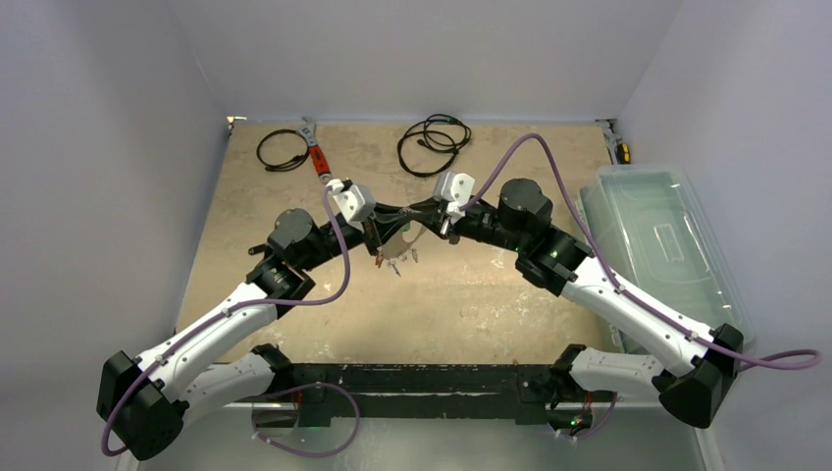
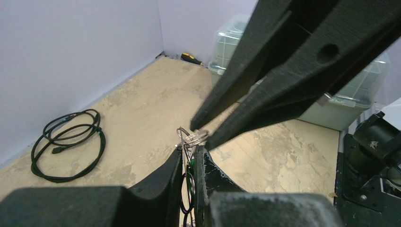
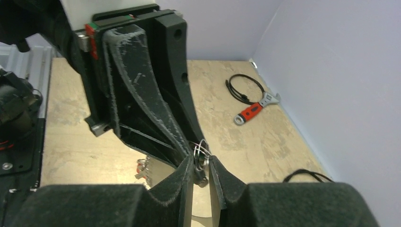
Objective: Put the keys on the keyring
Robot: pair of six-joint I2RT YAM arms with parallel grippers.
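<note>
My two grippers meet above the middle of the table. My left gripper is shut on thin wire loops and a green-tagged key. My right gripper is shut on a small silver split ring right at the left fingertips; the ring also shows in the left wrist view. Other keys, one with a red tag, dangle below the grippers. A pale curved band under them looks like the keyring; what holds it is hidden.
A red-handled wrench and two black coiled cables lie at the table's far side. A clear plastic box stands along the right edge, with a screwdriver in the far right corner.
</note>
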